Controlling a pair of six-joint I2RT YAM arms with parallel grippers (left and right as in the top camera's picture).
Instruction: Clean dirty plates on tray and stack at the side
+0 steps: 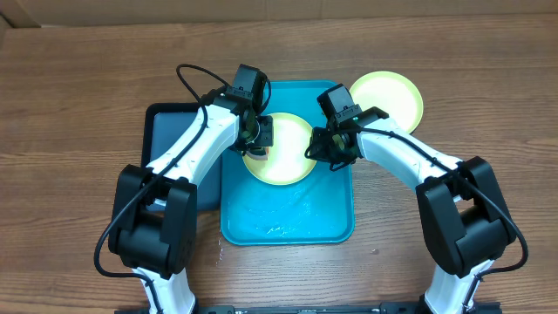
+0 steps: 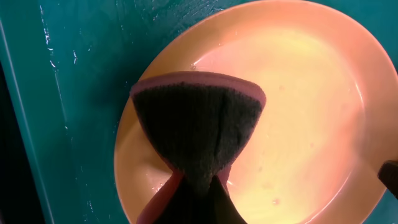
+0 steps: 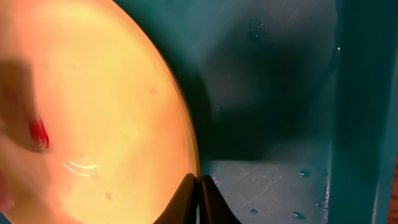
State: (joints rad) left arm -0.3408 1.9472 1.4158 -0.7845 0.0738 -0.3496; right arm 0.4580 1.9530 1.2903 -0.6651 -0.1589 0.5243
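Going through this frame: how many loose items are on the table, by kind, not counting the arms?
Trays: 2, teal tray and dark tray
Yellow-green plates: 2, plate on tray and plate off tray
Sponge: 1
Total: 5

Filling the left half, in warm orange-yellow light: a round plate [image 3: 106,106] lying on the teal tray [image 3: 267,81]. Near its left edge, a small red smear [image 3: 38,132] (blurred, beside a dim brownish patch too soft to identify). Lower down, glinting water streaks [image 3: 81,167]. At bottom centre, the right tool [image 3: 199,182], dark fingers pressed together, tips right at the plate's rim; unclear whether pinching it. Beyond that rim, deep shadow on the tray floor, then scattered droplets [image 3: 305,173] on a paler, scratched patch. Along the right side, the tray's raised wall.
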